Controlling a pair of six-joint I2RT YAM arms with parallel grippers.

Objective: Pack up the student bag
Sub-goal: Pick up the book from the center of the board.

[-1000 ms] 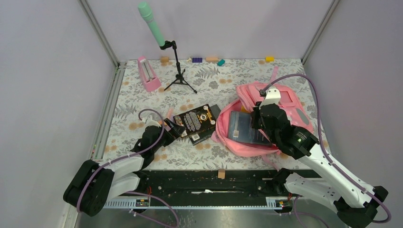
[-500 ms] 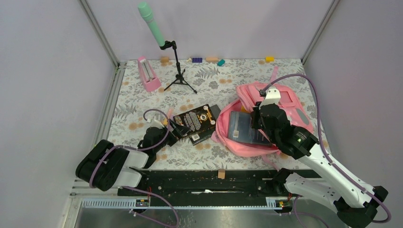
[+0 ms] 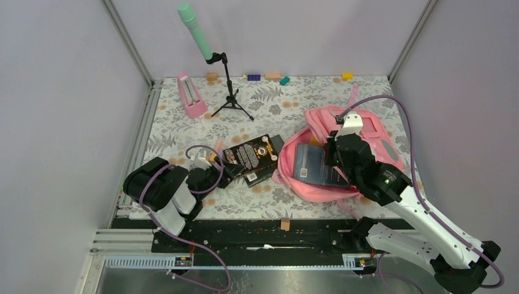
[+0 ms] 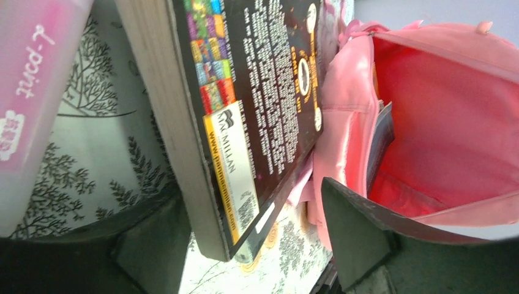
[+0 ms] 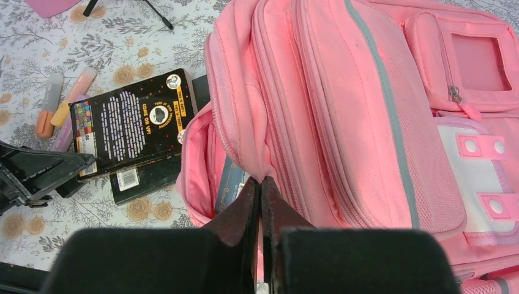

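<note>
The student bag (image 3: 367, 138) lies at the right, pink, its mouth facing left with a blue-grey book (image 3: 311, 164) inside. My right gripper (image 5: 261, 184) is shut on the pink fabric rim of the bag (image 5: 343, 116), holding the mouth up. A black book (image 3: 252, 154) lies left of the bag on top of another dark book (image 3: 267, 175). My left gripper (image 3: 221, 165) is open, low on the table, straddling the black book's (image 4: 257, 92) near corner. One finger (image 4: 147, 245) sits by the page edge. The other finger (image 4: 355, 233) stands apart from the cover.
A pink metronome (image 3: 191, 97) and a microphone stand (image 3: 230, 92) stand at the back left. Small coloured blocks (image 3: 269, 77) line the back wall. Highlighters (image 5: 48, 113) lie left of the books. A wooden block (image 3: 284, 225) sits at the front edge.
My left arm has folded up, its elbow swinging up and right, while the gripper stayed low at the book's corner and its jaws narrowed a little. The right arm and bag have not moved.
</note>
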